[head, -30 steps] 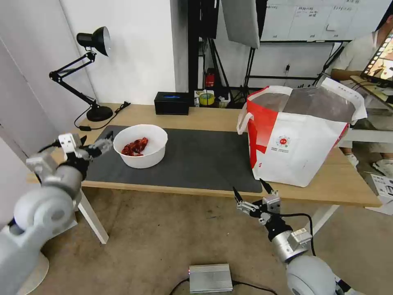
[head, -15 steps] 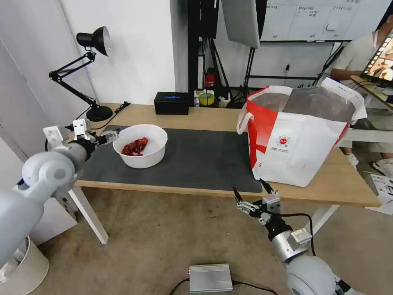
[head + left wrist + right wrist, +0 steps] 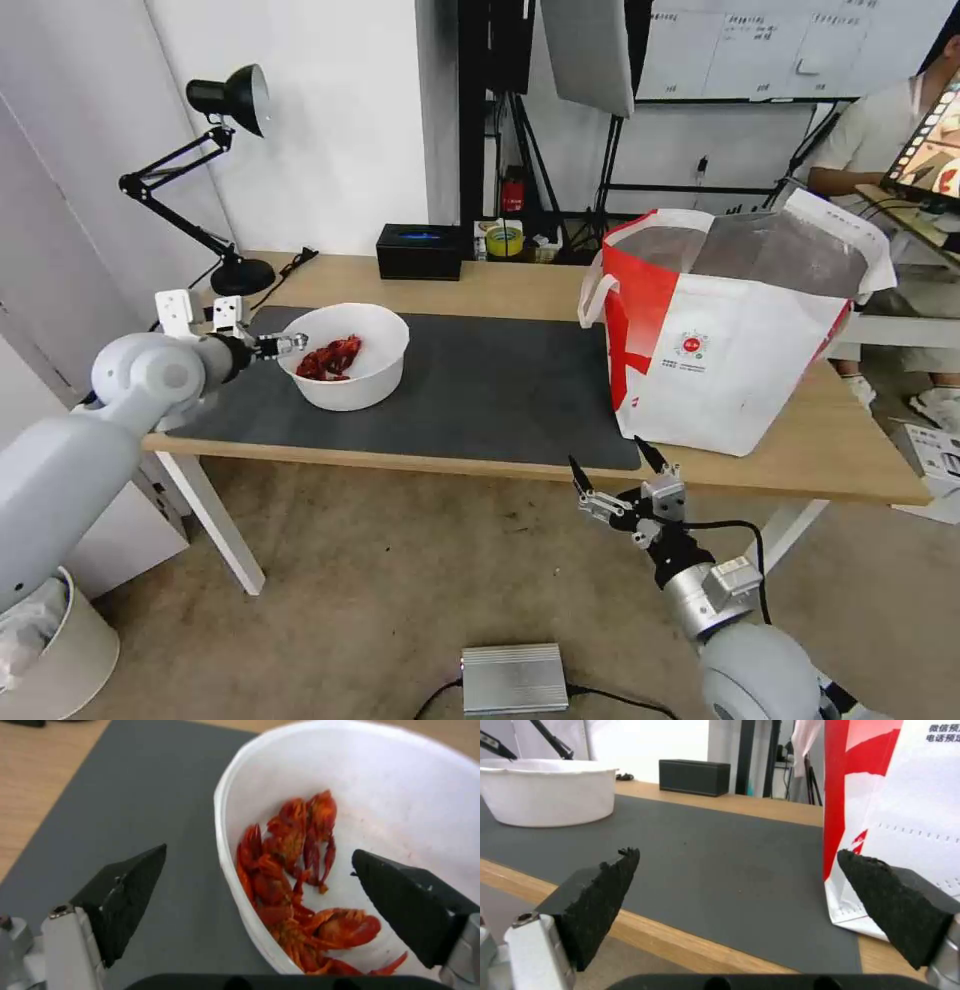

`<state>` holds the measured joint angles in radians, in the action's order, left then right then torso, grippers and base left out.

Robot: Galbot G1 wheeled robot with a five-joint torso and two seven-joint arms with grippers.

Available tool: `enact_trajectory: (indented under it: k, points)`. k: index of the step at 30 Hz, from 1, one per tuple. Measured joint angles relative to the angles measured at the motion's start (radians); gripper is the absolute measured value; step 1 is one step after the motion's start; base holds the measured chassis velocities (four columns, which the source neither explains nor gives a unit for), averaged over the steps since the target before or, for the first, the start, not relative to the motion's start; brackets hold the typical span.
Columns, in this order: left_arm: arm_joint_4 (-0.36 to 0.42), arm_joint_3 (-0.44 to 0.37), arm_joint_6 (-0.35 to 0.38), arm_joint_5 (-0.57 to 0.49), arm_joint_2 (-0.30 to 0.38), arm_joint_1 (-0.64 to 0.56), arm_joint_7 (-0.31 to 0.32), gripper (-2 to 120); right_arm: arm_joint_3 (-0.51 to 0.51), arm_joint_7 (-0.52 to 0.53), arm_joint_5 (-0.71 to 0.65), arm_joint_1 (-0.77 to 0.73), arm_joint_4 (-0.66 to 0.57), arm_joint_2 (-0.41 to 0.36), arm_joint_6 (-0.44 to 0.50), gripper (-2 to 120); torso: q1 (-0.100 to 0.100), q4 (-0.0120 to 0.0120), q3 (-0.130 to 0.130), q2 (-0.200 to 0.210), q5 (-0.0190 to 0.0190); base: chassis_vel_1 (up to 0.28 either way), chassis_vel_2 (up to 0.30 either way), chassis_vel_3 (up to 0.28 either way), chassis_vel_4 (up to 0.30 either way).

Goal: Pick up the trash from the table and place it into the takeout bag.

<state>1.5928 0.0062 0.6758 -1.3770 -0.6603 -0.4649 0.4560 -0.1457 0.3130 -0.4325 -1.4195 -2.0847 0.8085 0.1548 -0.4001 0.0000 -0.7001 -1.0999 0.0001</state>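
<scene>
Up on the desk [image 3: 480,290], seen from the head camera, the white bowl [image 3: 345,357] of red scraps [image 3: 330,358] sat on the dark mat [image 3: 480,385], toward its left end. The left pincer [image 3: 286,344] was at the bowl's left rim, reaching in from the side. The takeout bag [image 3: 730,330] stood upright at the mat's right end, well apart from the bowl, its foil-lined mouth open. The right pincer [image 3: 620,475] was at the desk's front edge, spread wide and holding nothing.

From the left wrist, the left pincer [image 3: 257,877] was spread open and straddled the bowl's [image 3: 400,795] rim: one fingertip [image 3: 135,881] over the mat [image 3: 140,813] outside, the other over the inside of the bowl. The red scraps [image 3: 295,885] lay between them against the wall.

From the right wrist, the right pincer [image 3: 737,870] stood open and empty near the desk edge [image 3: 680,945], with the bowl [image 3: 545,791] far off on the mat [image 3: 720,858] and the bag's [image 3: 905,806] red-and-white side close by.
</scene>
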Motion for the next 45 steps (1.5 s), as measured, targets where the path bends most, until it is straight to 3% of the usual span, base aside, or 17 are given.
enact_trajectory:
  k: [13, 18, 25, 45]
  points:
    - [-0.087, 0.059, 0.043, -0.082, -0.056, 0.081, 0.083, 100, 0.000, 0.000, 0.000, 0.000, 0.000, 0.000, 0.000, 100, 0.000, 0.0000, 0.000, 0.000, 0.0000, 0.000, 0.000, 0.000, 0.000]
    - [-0.116, 0.079, 0.062, -0.120, -0.069, 0.111, 0.144, 98, 0.000, 0.000, 0.000, 0.000, 0.000, 0.000, 0.000, 100, 0.000, 0.0000, 0.000, 0.000, 0.0000, 0.000, 0.000, 0.000, 0.000]
    - [-0.142, 0.103, 0.063, -0.142, -0.073, 0.130, 0.198, 74, 0.000, 0.000, 0.000, 0.000, 0.000, 0.000, 0.000, 100, 0.000, 0.0000, 0.000, 0.000, -0.0001, 0.000, 0.000, 0.000, 0.000]
    - [-0.128, 0.146, 0.061, -0.188, -0.061, 0.147, 0.186, 4, 0.000, 0.000, 0.000, 0.000, 0.000, 0.000, 0.000, 100, 0.000, 0.0000, 0.000, 0.000, 0.0000, 0.000, 0.000, 0.000, 0.000]
